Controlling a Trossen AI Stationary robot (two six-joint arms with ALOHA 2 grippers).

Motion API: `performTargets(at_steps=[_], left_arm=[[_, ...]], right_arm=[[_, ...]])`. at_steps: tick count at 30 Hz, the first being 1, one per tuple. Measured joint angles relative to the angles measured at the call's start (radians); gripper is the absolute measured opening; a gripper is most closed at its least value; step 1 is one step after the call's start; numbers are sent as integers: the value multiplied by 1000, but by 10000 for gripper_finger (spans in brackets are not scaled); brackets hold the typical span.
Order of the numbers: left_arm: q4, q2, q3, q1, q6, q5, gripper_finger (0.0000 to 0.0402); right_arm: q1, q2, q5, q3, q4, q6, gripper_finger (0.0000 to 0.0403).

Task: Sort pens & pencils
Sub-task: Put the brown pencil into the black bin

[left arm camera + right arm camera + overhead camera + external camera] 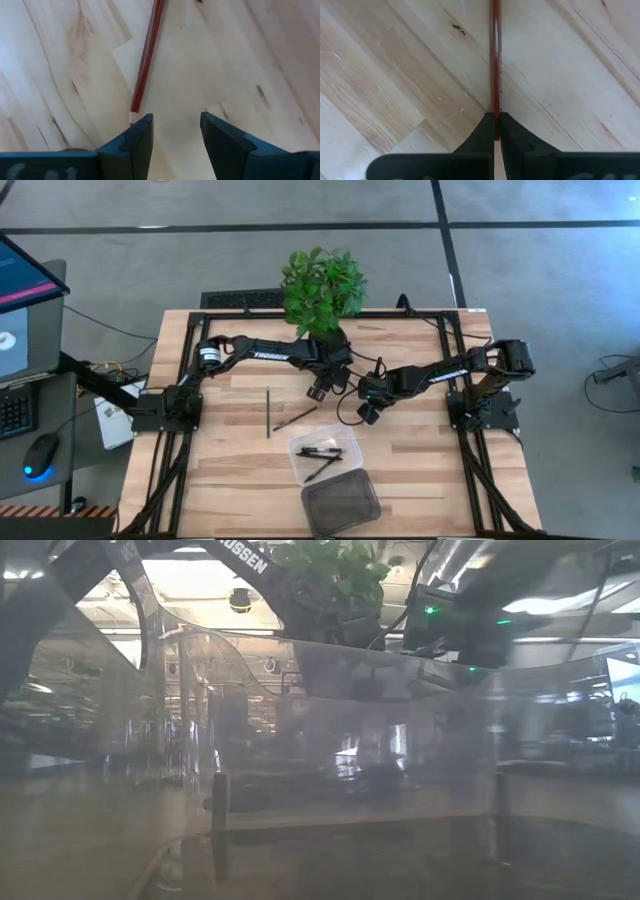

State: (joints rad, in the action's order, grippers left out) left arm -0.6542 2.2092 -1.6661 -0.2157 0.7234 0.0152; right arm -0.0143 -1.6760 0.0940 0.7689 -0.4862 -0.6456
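Clear plastic fills the low view: the wall of a clear bin (350, 740) stands right against that lens, and both arms show above its rim.

From overhead, the wooden worktop (420, 470) carries everything. The left arm reaches in from its base toward the middle. The right arm does the same from the opposite side, so the two wrists hang near each other in front of a leafy green plant (322, 285) at the far edge.

The clear bin (297, 470) sits toward the near edge, with a dark tray (341, 502) touching its corner, closer to the edge. A few black pens (322, 452) lie inside the bin.

The left tool (320, 390) hangs over bare wood beside the plant. In its wrist view the left tool (176, 120) is partly open and holds nothing. The near end of a slanted pencil (147, 55) lies flat on the wood just ahead of one finger (142, 135).

The right tool (367, 415) is beyond the bin's far corner. Its wrist view shows the right tool (495, 117) pinched narrow on a held pencil (495, 60), reddish, running straight out above the boards.

Overhead, the slanted pencil (296, 418) rests between the left tool and the bin, and an upright pencil (268, 412) lies just beside it, apart from it.
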Motion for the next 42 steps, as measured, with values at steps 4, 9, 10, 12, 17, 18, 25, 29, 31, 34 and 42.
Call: performTargets(at_steps=[4, 9, 10, 12, 17, 18, 25, 29, 31, 34, 42], left_arm=[[-40, -13, -1, -1, -20, -54, 158], [-74, -40, -2, 5, -36, -184, 158], [-84, -46, -2, 6, -36, -202, 158], [-85, -62, -2, 9, -36, -240, 158], [-123, -117, -4, 14, -36, -376, 158], [-137, -130, -4, 15, -35, -406, 158], [-175, -239, -6, 19, -29, -507, 158], [-183, -311, -6, 18, -30, -505, 158], [-185, -347, -6, 19, -36, -505, 158], [-187, -395, -6, 19, -51, -504, 158], [-201, -492, -6, 18, -79, -494, 158]], right_arm=[[0, 0, 0, 0, 0, 0, 30], [1, 10, -3, -1, 4, 1, 30], [1, 14, -7, -1, 5, 2, 30], [1, 26, -10, 0, 4, 20, 29], [10, 44, -58, 11, 9, 44, 15], [11, 45, -63, 11, 16, 47, 10], [40, 45, -37, 12, 31, 46, 10], [49, 40, -26, 12, 39, 45, 10], [49, 35, -26, 13, 40, 45, 10], [49, 34, -26, 13, 46, 45, 19], [77, 7, -14, 13, 54, 45, 54]])
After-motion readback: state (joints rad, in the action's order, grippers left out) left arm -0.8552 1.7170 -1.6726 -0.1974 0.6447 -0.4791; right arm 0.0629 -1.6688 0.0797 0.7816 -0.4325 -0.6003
